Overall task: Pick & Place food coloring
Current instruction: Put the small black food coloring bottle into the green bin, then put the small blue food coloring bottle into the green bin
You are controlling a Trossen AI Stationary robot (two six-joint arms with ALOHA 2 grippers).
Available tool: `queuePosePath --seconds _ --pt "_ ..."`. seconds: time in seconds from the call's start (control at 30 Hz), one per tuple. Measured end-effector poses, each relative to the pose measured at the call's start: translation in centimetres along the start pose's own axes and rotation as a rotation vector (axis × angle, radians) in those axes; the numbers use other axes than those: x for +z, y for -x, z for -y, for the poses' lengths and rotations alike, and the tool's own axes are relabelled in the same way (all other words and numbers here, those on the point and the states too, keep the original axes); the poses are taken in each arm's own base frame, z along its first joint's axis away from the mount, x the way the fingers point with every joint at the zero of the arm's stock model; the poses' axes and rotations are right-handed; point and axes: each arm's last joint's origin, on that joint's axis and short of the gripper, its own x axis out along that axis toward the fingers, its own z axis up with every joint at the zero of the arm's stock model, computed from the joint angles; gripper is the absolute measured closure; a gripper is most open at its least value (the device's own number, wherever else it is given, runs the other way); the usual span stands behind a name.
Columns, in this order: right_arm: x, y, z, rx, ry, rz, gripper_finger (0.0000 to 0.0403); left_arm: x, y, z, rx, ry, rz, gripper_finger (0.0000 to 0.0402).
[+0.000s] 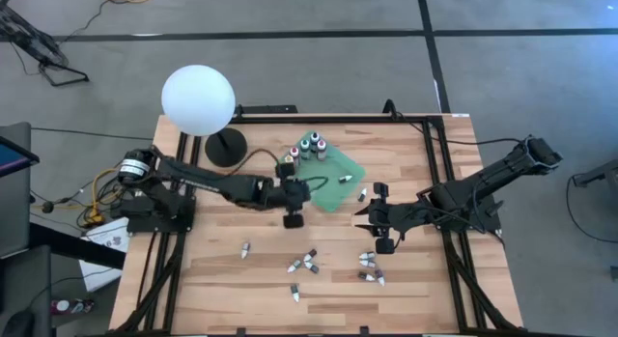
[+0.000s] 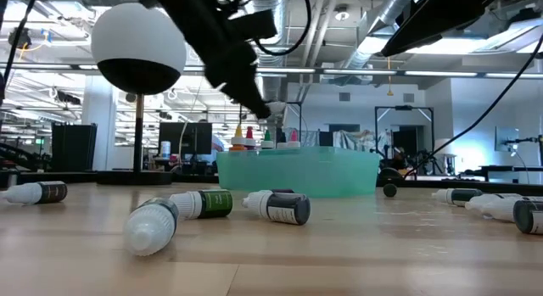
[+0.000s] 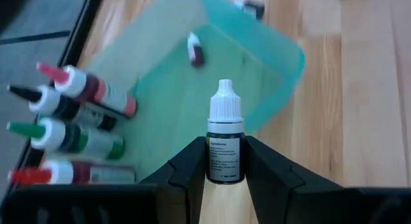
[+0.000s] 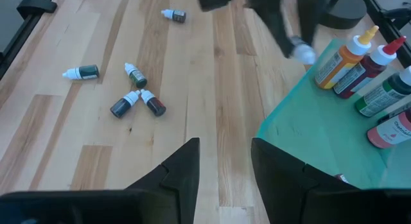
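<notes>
My left gripper (image 3: pixel 225 144) is shut on a small dark food coloring bottle (image 3: pixel 225 153) with a white cap and hovers over the left edge of the green tray (image 1: pixel 335 194). Several larger bottles (image 3: pixel 77 115) stand in the tray's far corner, and one tiny bottle (image 3: pixel 195 49) lies on the tray floor. More small bottles (image 1: pixel 307 263) lie on their sides on the wood nearer the table's front. My right gripper (image 4: pixel 225 147) is open and hangs to the right of the tray (image 4: pixel 321 140), holding nothing. My left gripper pinches the bottle by its dark labelled body (image 3: pixel 225 161) between the two fingers (image 3: pixel 191 169). The white cap (image 3: pixel 226 107) sticks out past the fingertips. The fingers slant down from the table's left. The bottle is lifted clear above the tray (image 2: pixel 297 169).
A white globe lamp (image 1: pixel 198 100) on a black base (image 1: pixel 227 147) stands just left of the tray, close to my left arm. Another group of small bottles (image 1: pixel 371 269) lies below my right gripper (image 1: pixel 367 219), and one bottle (image 1: pixel 362 194) lies beside the tray's right edge.
</notes>
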Motion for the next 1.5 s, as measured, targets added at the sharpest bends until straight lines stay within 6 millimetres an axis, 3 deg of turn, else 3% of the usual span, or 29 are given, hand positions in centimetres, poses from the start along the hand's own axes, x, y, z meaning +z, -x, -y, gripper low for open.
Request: queuePosePath --seconds 0.4,0.97,1.33,1.5 --pt "0.0 0.0 0.0 0.000 0.000 0.000 0.0270 1.2 -1.3 -3.5 -0.025 0.059 0.128 0.0306" --pt "0.0 0.0 0.0 0.000 0.000 0.000 0.0268 1.5 -1.7 -4.8 -0.033 0.046 0.165 0.0304" --pt "-0.6 0.1 0.0 -0.004 -0.059 -0.060 0.0268 1.5 -1.7 -4.9 -0.031 0.052 0.164 0.0212" --pt "-1.9 -0.1 0.1 -0.036 -0.128 -0.191 0.0270 1.5 -1.5 -4.0 -0.091 0.041 0.170 0.0201"
